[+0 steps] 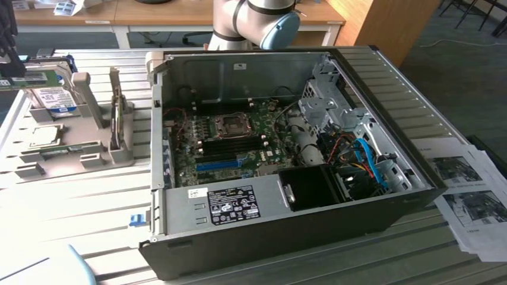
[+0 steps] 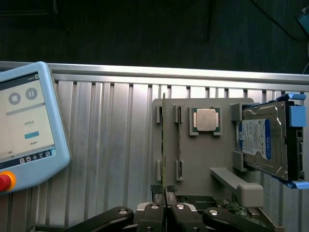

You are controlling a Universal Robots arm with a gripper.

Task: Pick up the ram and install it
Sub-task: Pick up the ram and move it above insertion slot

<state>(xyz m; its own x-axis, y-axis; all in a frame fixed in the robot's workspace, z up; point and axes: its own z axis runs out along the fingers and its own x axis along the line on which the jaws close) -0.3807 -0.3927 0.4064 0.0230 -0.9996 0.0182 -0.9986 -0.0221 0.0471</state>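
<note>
1. Your ram (image 2: 164, 145) shows edge-on in the wrist view as a thin green strip, with its middle caught between the fingertips.
2. The gripper (image 2: 164, 203) has its jaws nearly together, pinching the middle of the stick.
3. Behind the ram you've got the gray tray (image 2: 203, 159). Can't tell whether the stick touches it.
4. That tray carries a square silver processor (image 2: 205, 119) and a hard drive (image 2: 263, 140) with a blue-white label.
5. The pendant (image 2: 29, 125) lies on the slatted table (image 2: 111, 145), near the tray.
6. On the exterior view's right of the tray stands the open computer case (image 1: 277, 237), its motherboard (image 1: 230, 142) exposed, with the arm (image 1: 253, 21) at its far side.
</note>
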